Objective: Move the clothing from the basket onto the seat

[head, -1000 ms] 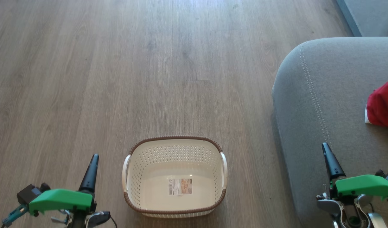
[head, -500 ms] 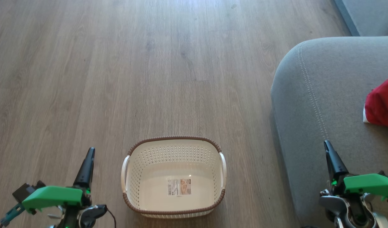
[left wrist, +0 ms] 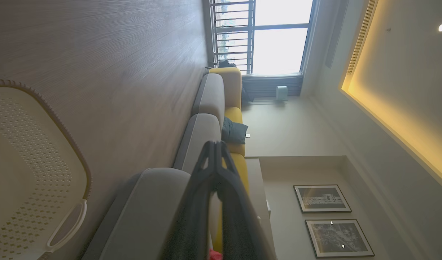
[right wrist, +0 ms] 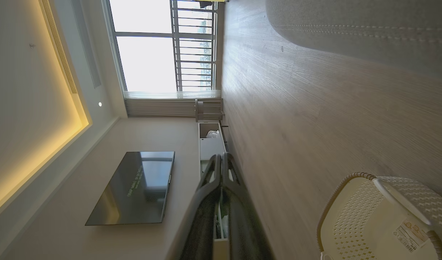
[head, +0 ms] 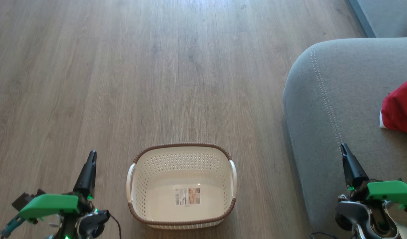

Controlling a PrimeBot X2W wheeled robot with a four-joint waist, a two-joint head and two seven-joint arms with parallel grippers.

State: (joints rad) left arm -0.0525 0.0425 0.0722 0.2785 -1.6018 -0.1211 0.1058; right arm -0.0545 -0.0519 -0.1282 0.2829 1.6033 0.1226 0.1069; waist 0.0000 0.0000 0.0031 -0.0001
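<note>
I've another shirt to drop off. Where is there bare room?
The seat is bare from its stitched seam to the red clothing, the one crowded spot. The basket holds only a paper label; wood floor around it is bare.

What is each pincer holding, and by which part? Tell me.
Nothing. The left pincer and right pincer are shut and empty; the red clothing lies on the seat.
</note>
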